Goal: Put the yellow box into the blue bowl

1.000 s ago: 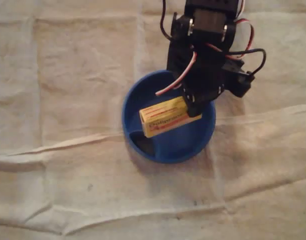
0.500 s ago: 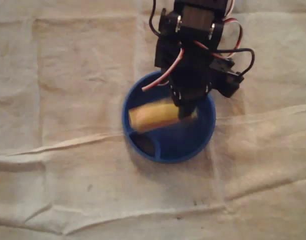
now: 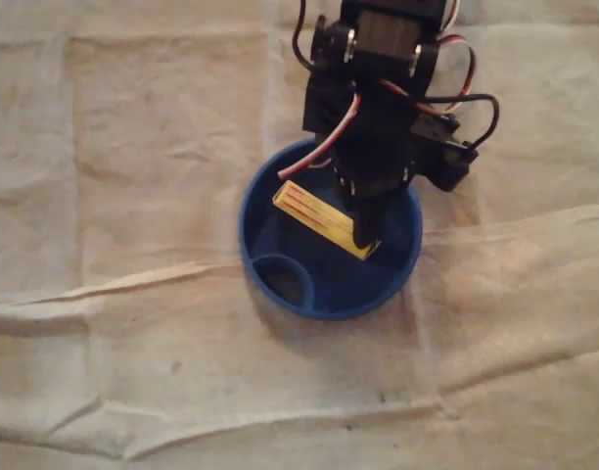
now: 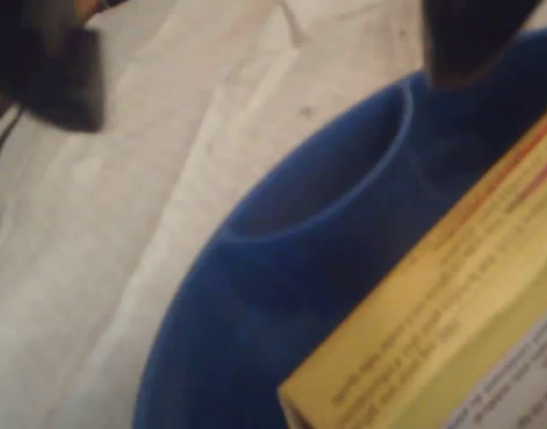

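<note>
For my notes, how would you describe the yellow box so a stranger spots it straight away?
On the pale wrinkled cloth sits a round blue bowl, partly under the black arm. The yellow box lies slanted inside it, one end under the gripper. It is the only yellow thing, long and flat with red stripes.

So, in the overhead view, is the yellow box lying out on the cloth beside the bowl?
No, the yellow box lies inside the blue bowl, slanted across its larger compartment.

yellow box (image 3: pixel 322 217) tilted, inside blue bowl (image 3: pixel 270 191)
</note>
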You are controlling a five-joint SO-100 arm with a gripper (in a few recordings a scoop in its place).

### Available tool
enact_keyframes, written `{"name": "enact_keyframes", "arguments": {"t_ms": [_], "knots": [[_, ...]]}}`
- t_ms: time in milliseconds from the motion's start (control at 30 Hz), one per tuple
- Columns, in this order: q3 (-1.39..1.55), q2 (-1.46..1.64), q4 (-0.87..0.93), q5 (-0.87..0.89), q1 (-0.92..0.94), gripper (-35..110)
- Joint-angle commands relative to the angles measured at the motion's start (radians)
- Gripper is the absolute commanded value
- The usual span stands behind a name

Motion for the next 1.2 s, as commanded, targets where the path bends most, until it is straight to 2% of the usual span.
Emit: {"name": "enact_keyframes", "arguments": {"t_ms": [0, 133, 367, 700, 1167], "knots": [[-0.072, 0.080, 0.011, -0.005, 0.017, 7], [-0.067, 0.092, 0.011, -0.005, 0.017, -1], [-0.058, 0.135, 0.017, -0.003, 0.018, 0], [-0.060, 0.413, 0.178, 0.006, 0.005, 0], [-0.060, 0.747, 0.304, 0.006, 0.002, 0]]}}
